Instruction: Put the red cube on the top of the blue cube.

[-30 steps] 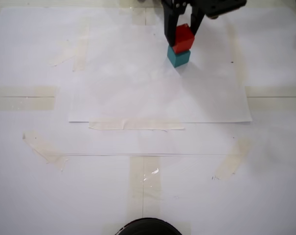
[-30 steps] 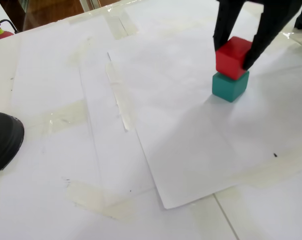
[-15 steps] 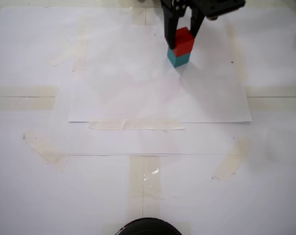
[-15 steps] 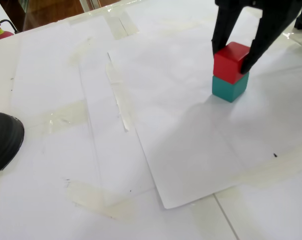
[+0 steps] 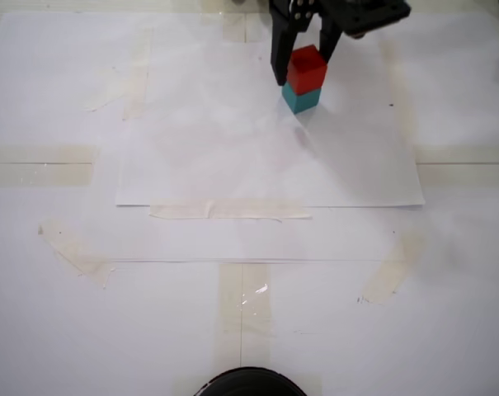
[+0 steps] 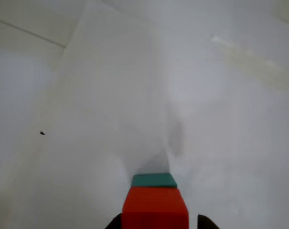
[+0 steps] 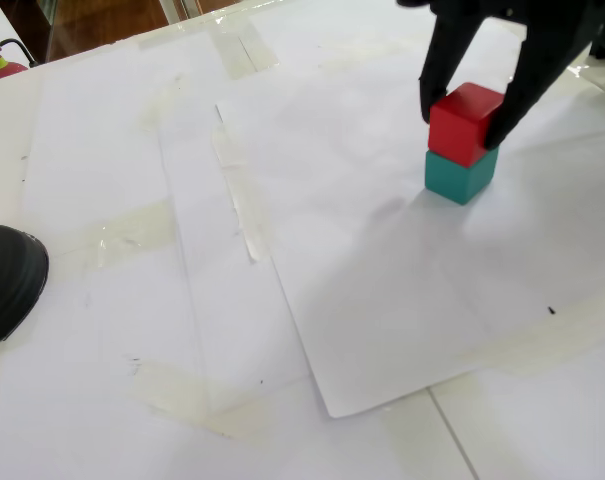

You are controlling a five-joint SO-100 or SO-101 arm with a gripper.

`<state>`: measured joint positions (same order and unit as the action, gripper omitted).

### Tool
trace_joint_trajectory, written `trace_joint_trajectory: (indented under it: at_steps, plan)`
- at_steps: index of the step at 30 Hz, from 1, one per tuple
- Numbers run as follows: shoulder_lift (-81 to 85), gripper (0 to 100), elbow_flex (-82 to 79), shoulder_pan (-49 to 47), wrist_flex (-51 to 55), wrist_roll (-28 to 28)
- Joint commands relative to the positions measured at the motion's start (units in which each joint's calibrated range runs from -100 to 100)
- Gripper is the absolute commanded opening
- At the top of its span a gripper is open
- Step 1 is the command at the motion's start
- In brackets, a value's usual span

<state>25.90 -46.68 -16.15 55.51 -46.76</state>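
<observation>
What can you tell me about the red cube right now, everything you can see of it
The red cube is a small, matte, plain-faced block, solid in look and about the size of the teal cube it sits on. It rests upright and nearly square on that cube, near the far edge of the white paper sheet. The black gripper straddles it; a gap shows at the finger on the left in a fixed view, so it seems released.

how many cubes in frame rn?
2. The red cube sits on top of the blue cube, between the open jaws. No others visible.
</observation>
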Motion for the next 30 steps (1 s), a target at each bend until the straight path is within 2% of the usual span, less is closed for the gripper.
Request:
trace_joint_trajectory:
  at_steps: [1, 17, 30]
  plan:
    - [2.5, 24, -0.4, -1.0, 0.4, -0.1]
    - [2.6, 43, -1.1, -3.6, 0.0, -2.1]
    - [5.8, 45, -2.7, -5.9, 1.8, -6.1]
